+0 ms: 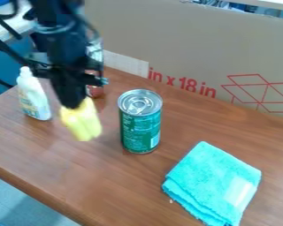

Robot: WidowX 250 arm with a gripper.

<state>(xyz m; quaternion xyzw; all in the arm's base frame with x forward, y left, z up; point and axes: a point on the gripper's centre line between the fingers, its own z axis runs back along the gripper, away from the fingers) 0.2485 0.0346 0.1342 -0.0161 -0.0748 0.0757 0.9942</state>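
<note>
**Yellow object gripped from above, beside a green can**

A soft-looking yellow object [82, 122] is grasped at its upper end by the black gripper [74, 105], whose fingers are closed on it. By this top hold the lower part is left uncovered, and the object is hung below the fingertips with a slight tilt. It appears to be held above the wooden table [79, 176], though whether its lower edge is quite clear of the surface cannot be told. It is seen between a white bottle [34, 96] and a green can [140, 123], apart from both.

The can is stood upright on its flat base, with its metal lid and pull tab turned up, so it is steadied without any support. The bottle is likewise stood on its base, with its narrow cap uppermost. Behind the gripper, a reddish object [95, 90] is partly hidden by the arm [61, 39], and its kind cannot be made out.

Nearer the front, a turquoise cloth [213, 184] is laid flat, folded into stacked layers, by which it is kept compact. Along the rear of the table a large cardboard panel [191, 42] is stood on edge, by which the work surface is bounded like a wall.
</note>
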